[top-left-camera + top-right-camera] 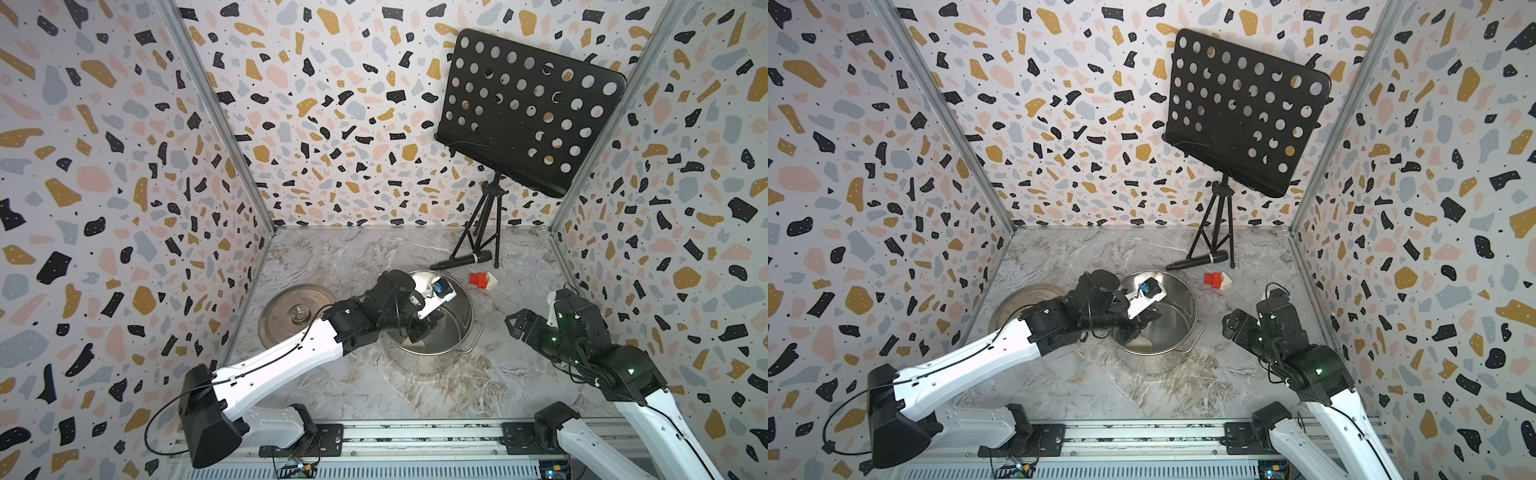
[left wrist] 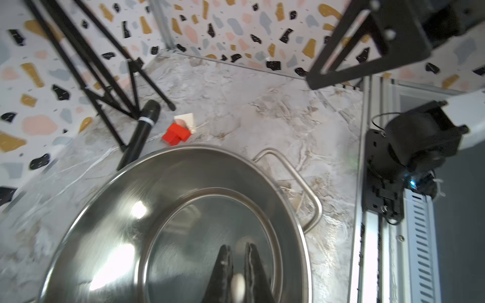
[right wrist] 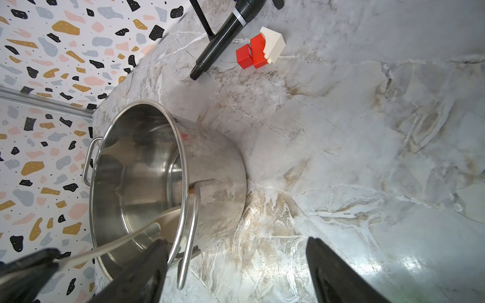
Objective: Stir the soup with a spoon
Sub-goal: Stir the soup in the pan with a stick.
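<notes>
the left tool [image 2: 238,249] is held above the steel pot [image 1: 455,332], its two fingers clenched on the flat cream handle of the spoon [image 3: 169,223], which shows as a pale strip between them in the left wrist view. in the right wrist view the handle slants from that tool over the rim and the spoon's bowl sits low inside the pot, against the near wall; in a top view a bit of the bowl [image 1: 1144,341] peeks out under the wrist. whether the bowl touches the bottom i cannot tell. the pot stands upright near the middle of the table [image 1: 374,382], with one loop handle pointing toward the right arm

the right tool [image 1: 515,322] hangs to the right of the pot, apart from it, fingers spread wide and grasping nothing

the lid [image 1: 286,309] lies flat just left of the pot, knob up. behind the pot a black microphone [image 1: 461,261] lies by the feet of a music stand [image 1: 528,108], and red and white blocks [image 1: 482,280] sit near it
</notes>
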Robot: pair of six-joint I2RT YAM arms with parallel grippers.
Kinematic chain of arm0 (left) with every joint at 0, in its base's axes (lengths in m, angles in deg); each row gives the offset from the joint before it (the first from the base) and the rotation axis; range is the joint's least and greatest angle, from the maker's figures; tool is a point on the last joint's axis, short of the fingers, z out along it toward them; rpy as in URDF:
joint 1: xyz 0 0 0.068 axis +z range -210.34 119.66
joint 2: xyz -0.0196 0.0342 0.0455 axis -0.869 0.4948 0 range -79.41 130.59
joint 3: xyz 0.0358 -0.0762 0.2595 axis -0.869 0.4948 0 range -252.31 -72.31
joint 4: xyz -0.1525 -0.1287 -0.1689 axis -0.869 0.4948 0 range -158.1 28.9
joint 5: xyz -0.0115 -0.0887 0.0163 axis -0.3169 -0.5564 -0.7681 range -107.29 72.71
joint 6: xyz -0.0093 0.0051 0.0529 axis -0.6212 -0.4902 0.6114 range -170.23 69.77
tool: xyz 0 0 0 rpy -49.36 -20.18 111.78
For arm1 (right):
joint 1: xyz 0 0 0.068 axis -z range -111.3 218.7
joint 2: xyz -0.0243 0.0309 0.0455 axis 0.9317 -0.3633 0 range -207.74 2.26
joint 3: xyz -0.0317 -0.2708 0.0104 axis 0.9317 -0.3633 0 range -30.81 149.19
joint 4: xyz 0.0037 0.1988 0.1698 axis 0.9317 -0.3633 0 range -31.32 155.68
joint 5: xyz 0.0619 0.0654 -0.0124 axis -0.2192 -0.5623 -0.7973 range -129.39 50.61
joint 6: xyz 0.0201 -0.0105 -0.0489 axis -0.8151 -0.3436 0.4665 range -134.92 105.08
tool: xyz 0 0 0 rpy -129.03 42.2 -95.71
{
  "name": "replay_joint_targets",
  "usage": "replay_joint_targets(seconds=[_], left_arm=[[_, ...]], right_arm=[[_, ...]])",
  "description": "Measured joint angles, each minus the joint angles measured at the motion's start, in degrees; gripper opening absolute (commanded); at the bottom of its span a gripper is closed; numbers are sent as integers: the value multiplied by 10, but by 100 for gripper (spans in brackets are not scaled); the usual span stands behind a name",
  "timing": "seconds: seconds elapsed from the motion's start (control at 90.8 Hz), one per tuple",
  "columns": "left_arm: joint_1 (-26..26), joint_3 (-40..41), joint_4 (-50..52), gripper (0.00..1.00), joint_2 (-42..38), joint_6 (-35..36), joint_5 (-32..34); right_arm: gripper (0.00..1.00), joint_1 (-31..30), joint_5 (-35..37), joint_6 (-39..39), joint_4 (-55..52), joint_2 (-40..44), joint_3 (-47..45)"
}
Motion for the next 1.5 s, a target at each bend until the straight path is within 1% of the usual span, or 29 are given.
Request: replay_joint_targets(seconds=[0.132, 0.253, 0.385, 0.573, 0.771, 0.914, 1.024, 1.244, 1.498], left_arm=[[76, 7, -23, 0, -9, -11, -2], [123, 2, -52, 0, 13, -18, -2], [143, -47, -71, 0, 83, -19, 0], [145, -140, -88, 0, 188, -26, -13], [115, -193, -95, 0, 253, -34, -23], [70, -226, -96, 0, 285, -34, -28], [36, -240, -96, 0, 295, -33, -31], [-19, -234, -84, 0, 284, -28, -43], [-68, -172, -49, 0, 197, -7, -56]], right_arm=[[87, 0, -3, 0, 6, -7, 0], [87, 0, -7, 3, 12, -23, 0], [87, 0, -12, 8, 14, -37, 0], [87, 0, -14, 11, 21, -40, 0], [87, 1, -3, 13, 20, -39, 6], [87, 2, 7, 23, 23, -46, 29], [87, 3, 13, 25, 25, -48, 34], [87, 4, 21, 23, 25, -45, 34], [86, 4, 22, 15, 25, -31, 19]])
